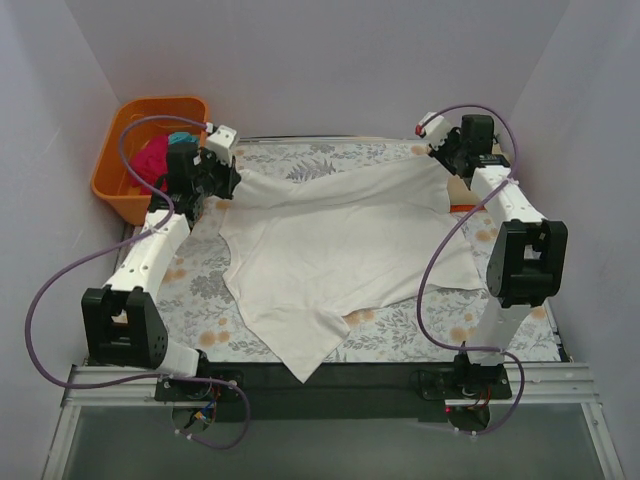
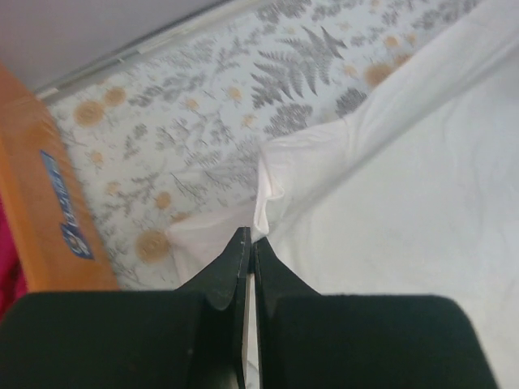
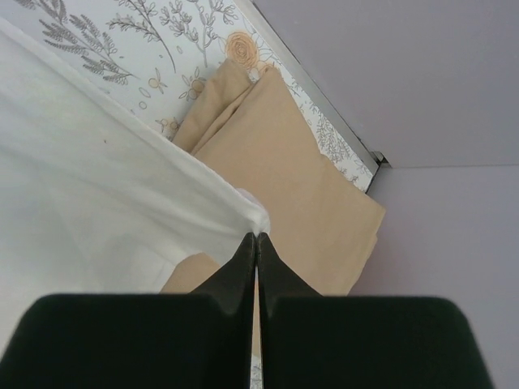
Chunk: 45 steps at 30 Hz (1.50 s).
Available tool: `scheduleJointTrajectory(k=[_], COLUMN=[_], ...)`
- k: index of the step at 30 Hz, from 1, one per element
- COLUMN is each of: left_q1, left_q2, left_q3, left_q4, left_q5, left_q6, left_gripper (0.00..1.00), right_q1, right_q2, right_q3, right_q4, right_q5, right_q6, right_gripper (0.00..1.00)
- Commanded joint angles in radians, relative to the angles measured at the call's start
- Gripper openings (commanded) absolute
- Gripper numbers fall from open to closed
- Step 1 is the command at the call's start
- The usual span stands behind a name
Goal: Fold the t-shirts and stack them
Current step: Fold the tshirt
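A large white t-shirt (image 1: 330,250) lies spread over the floral table covering, its plain side up. My left gripper (image 1: 212,180) is shut on its far left edge; in the left wrist view the cloth (image 2: 389,203) is pinched at the tips of that gripper (image 2: 248,240). My right gripper (image 1: 447,152) is shut on the shirt's far right corner; in the right wrist view the white cloth (image 3: 89,203) ends at that gripper (image 3: 257,237). A folded tan t-shirt (image 3: 300,194) lies under the right gripper. Magenta (image 1: 150,158) and teal (image 1: 181,138) shirts lie in the tub.
An orange plastic tub (image 1: 112,185) stands at the far left, on the table's corner; its wall shows in the left wrist view (image 2: 45,211). White walls close in the back and both sides. The floral table covering (image 1: 200,290) shows around the shirt.
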Motion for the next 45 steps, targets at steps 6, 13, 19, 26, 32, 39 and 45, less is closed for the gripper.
scheduleJointTrajectory(k=[6, 13, 19, 26, 32, 39, 45], left_q1=[-0.094, -0.118, -0.117, -0.117, -0.126, -0.112, -0.005], left_q2=[-0.187, -0.227, -0.219, -0.02, 0.063, 0.175, 0.218], left_q3=[-0.285, -0.33, -0.335, -0.298, -0.311, -0.324, -0.279], left_q4=[-0.154, -0.354, -0.356, -0.323, -0.342, -0.379, -0.402], left_q5=[0.061, 0.161, 0.054, -0.029, -0.091, -0.17, -0.247], left_q6=[0.094, 0.143, 0.114, 0.041, 0.034, 0.068, 0.191], left_gripper=[0.0, 0.49, 0.49, 0.36, 0.36, 0.38, 0.37], right_q1=[-0.012, -0.029, -0.059, 0.01, 0.037, 0.077, 0.23], right_q2=[-0.111, -0.106, -0.228, -0.284, -0.241, -0.151, -0.219], right_q3=[-0.153, -0.194, -0.179, -0.335, -0.47, -0.564, -0.711], right_q4=[0.014, -0.07, -0.285, -0.406, -0.423, -0.426, -0.483], right_q5=[-0.051, -0.002, -0.072, -0.089, -0.011, 0.096, 0.082], right_q6=[-0.127, -0.172, -0.171, -0.191, -0.201, -0.2, -0.158], right_gripper=[0.01, 0.56, 0.84, 0.47, 0.31, 0.24, 0.21])
